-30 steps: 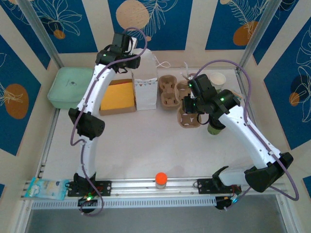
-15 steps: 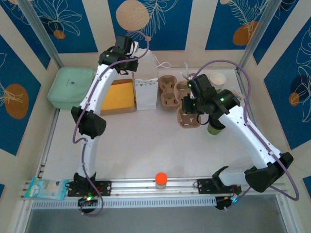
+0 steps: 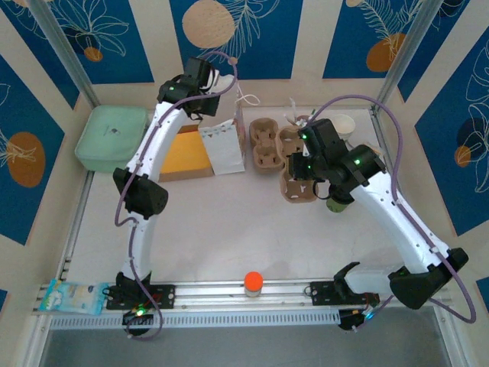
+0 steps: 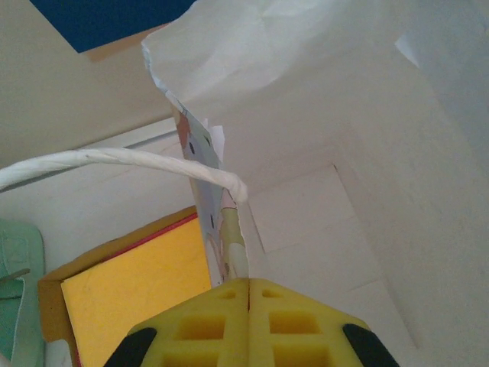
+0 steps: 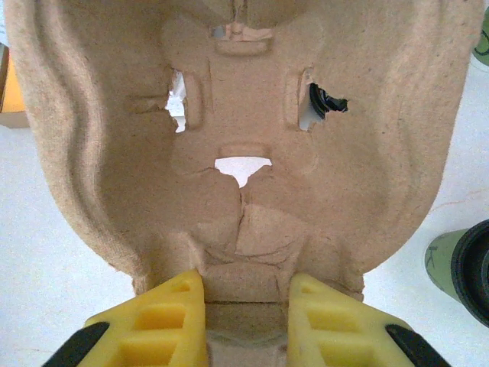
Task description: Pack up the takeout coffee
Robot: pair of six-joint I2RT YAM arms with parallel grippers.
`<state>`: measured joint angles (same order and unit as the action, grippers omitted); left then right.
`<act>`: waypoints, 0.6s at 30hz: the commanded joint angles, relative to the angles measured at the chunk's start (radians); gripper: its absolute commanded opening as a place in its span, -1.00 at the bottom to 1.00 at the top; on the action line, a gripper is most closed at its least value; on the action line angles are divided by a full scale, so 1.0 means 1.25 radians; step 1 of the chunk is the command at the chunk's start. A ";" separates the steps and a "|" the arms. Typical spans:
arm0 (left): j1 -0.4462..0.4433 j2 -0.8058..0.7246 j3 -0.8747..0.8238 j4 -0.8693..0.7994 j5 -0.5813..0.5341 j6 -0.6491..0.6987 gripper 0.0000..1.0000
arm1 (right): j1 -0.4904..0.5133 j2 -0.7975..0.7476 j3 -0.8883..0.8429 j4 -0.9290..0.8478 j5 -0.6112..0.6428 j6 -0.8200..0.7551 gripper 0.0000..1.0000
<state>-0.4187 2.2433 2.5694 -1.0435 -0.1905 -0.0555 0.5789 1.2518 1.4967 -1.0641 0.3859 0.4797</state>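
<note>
Takeout coffee (image 5: 458, 267), small green cup, black lid

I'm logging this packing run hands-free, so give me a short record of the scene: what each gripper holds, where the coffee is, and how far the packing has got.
left gripper: shut on the top edge of the white paper bag, which leans
right gripper: closed on the edge of the cup carrier
takeout coffee: on the table beside the carrier, black lid on, not held
packing: not yet done; the coffee sits outside both bag and carrier
</note>
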 commanded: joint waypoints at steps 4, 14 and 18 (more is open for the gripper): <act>-0.024 -0.096 -0.053 -0.059 0.004 -0.068 -1.00 | 0.008 -0.031 0.011 -0.016 0.004 0.009 -0.54; -0.074 -0.334 -0.375 0.026 0.058 -0.194 -1.00 | 0.011 -0.070 0.016 -0.020 -0.017 -0.009 -0.54; -0.110 -0.435 -0.491 0.052 0.027 -0.254 -1.00 | 0.011 -0.089 0.021 -0.024 -0.017 -0.023 -0.54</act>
<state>-0.5289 1.7775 2.0193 -1.0176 -0.1471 -0.2913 0.5835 1.1687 1.4971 -1.0733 0.3840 0.4713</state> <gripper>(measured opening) 0.051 0.232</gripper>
